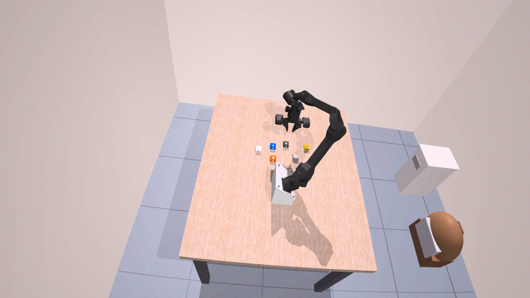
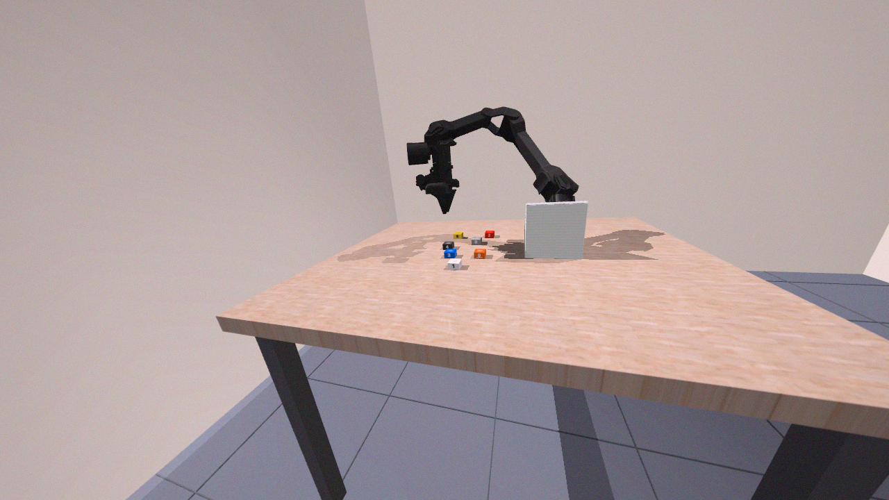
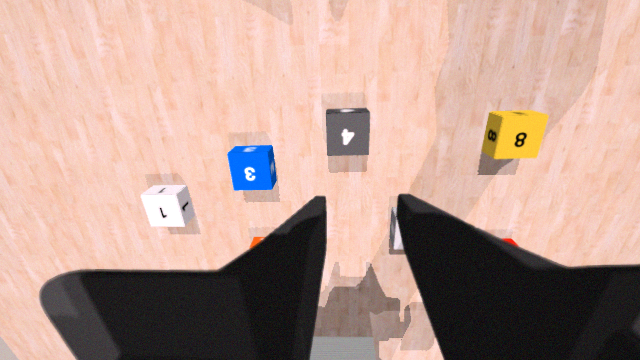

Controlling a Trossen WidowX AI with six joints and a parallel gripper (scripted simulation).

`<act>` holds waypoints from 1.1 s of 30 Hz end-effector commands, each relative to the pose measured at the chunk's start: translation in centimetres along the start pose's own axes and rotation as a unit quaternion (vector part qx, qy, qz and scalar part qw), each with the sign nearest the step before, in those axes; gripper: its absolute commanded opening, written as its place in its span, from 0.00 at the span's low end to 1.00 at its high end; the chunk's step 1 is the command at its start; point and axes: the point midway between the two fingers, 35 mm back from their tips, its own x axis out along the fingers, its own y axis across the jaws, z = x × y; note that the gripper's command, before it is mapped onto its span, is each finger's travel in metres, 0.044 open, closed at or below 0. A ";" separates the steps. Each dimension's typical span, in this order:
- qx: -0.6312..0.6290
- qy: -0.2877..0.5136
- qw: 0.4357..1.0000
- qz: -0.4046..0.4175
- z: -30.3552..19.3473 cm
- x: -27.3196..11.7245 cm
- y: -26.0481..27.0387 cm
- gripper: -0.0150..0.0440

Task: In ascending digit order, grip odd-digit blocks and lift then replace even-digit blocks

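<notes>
My gripper is open and empty, high above the table. The black block shows 4 and rests on the table, clear of the fingers. The white block shows 1, the blue block 3, the yellow block 8. Fingers partly hide the orange block, grey block and red block in the wrist view; their digits are unclear.
The arm's pale wedge-shaped base stands on the wooden table, close to the orange and grey blocks. The arm hides the red block in the top view. A white box and a brown rounded object are beyond the table's right edge.
</notes>
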 end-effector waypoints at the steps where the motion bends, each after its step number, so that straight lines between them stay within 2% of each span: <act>1: 0.004 0.001 1.000 0.002 0.0 -0.2 -0.1 0.46; 5: 0.004 0.001 1.000 0.003 0.0 -0.3 -0.4 0.46; 10: 0.003 0.001 1.000 0.003 -0.7 -0.3 -9.0 0.46; 13: 0.003 0.001 1.000 -0.001 -1.7 -0.2 -12.4 0.46; 19: 0.004 0.002 1.000 -0.001 -1.7 -0.2 -12.6 0.46; 21: 0.004 0.001 1.000 -0.001 -1.6 0.8 -12.5 0.55; 25: 0.004 0.001 1.000 -0.002 -1.6 6.8 -12.6 0.72; 29: 0.004 0.001 1.000 -0.003 -1.8 7.8 -12.7 0.90; 30: 0.004 0.001 1.000 -0.003 -1.8 7.8 -12.7 0.93; 33: 0.004 0.001 1.000 -0.003 -1.8 7.9 -12.7 0.93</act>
